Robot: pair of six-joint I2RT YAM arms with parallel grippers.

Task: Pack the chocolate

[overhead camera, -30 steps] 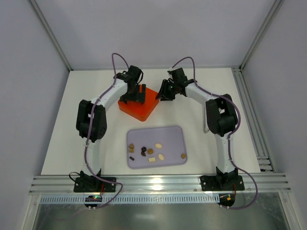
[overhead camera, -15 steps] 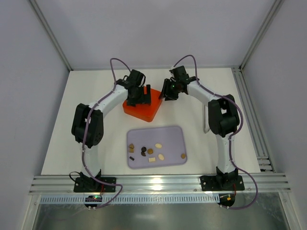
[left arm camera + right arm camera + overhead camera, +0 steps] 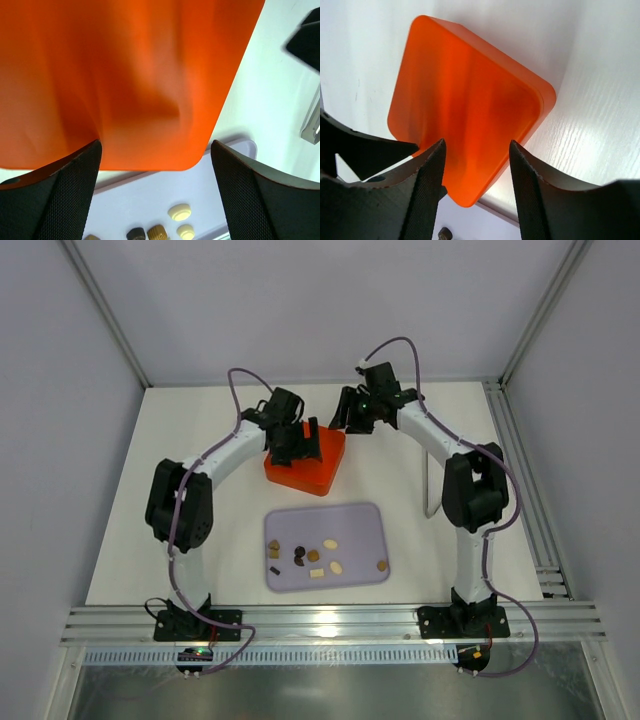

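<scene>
While the left claw [image 3: 300, 448] reaches over the orange box [image 3: 318, 470] with widely spread fingers, just above the middle of the top view, the chocolate [image 3: 300, 556] lies well apart from it on the lavender tray [image 3: 360, 520] at the centre of the frame. Dark brown, tan and cream pieces sit scattered over the tray's lower half, most toward its left and one tan piece alone near its lower right corner. On the left wrist view a few of them show along the bottom edge, below the box's smooth orange face. The right claw [image 3: 476, 145] stands open with nothing between its fingers, just beside the box's upper right corner. Box and tray are both on the white desk [image 3: 390, 480].
</scene>
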